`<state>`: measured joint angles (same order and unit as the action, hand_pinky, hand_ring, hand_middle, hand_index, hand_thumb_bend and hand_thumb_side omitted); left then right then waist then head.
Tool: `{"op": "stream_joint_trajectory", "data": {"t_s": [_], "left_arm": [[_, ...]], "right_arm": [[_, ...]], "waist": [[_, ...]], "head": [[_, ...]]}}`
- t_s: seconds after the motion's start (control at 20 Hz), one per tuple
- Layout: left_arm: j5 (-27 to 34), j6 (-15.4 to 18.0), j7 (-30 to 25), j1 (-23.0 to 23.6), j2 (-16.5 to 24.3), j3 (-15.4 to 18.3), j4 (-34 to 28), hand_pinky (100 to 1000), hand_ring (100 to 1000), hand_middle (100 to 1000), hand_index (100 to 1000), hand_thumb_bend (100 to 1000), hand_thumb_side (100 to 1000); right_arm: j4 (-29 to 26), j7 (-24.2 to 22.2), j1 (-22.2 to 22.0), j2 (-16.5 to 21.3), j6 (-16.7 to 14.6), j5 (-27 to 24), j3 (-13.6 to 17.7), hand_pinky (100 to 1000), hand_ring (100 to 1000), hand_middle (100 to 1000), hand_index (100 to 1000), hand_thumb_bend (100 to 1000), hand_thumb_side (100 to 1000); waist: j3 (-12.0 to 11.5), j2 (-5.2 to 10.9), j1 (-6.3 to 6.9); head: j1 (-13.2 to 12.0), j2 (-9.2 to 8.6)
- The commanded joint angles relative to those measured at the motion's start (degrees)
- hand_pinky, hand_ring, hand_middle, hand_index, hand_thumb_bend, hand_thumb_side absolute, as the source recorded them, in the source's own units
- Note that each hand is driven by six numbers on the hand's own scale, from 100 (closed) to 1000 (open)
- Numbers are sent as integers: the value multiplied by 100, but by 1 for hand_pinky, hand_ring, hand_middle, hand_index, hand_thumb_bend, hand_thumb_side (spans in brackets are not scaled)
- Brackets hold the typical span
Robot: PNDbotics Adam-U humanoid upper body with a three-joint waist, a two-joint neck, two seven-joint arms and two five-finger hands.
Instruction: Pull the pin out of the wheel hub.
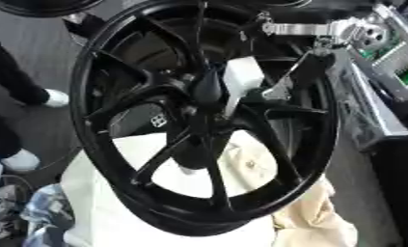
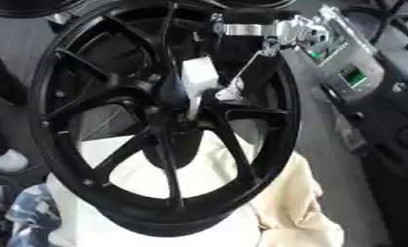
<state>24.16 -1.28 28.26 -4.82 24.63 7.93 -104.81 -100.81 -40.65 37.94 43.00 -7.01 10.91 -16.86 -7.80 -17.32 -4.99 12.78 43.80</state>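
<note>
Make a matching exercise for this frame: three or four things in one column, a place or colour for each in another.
Things:
1. wheel
2. white pin
3. cream cloth
4. right hand

Descriptions:
A. comes in from the upper right, at the hub
B. black, multi-spoke, tilted
C. under the rim, bunched at the lower right
D. sticks out at the hub centre

Pairs: 1-B, 2-D, 3-C, 4-A

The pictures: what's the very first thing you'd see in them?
A big black wheel with thin spokes fills almost the whole view, resting on pale cloth. At its middle stands a white pin, and the robot's right hand reaches in from the upper right, right beside it.
</note>
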Motion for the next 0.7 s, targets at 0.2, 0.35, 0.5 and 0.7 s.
{"op": "stream_joint_trajectory", "data": {"t_s": [0.2, 0.35, 0.5, 0.7], "left_arm": [[-63, -3, 11, -38, 70, 31, -47, 679, 730, 746, 720, 166, 866], [-65, -5, 7, -37, 71, 26, -46, 680, 731, 747, 720, 164, 867], [-93, -11, 1, -32, 67, 24, -44, 681, 731, 747, 721, 163, 868], [-103, -16, 1, -30, 63, 24, -43, 681, 731, 747, 721, 163, 868]], "right_arm": [[-152, -22, 23, 153, -10, 30, 48, 1000, 754, 479, 728, 311, 226], [-163, 13, 19, 145, 38, -8, 55, 990, 734, 453, 703, 265, 211], [-198, 46, 23, 145, 120, -83, 62, 980, 718, 434, 687, 229, 202], [-247, 51, 21, 152, 205, -137, 65, 980, 718, 434, 687, 229, 202]], "waist": [[1, 69, 22], [-4, 62, 18], [-6, 50, 16], [-7, 44, 16]], "head": [[18, 32], [15, 32], [13, 32], [16, 32]]}}
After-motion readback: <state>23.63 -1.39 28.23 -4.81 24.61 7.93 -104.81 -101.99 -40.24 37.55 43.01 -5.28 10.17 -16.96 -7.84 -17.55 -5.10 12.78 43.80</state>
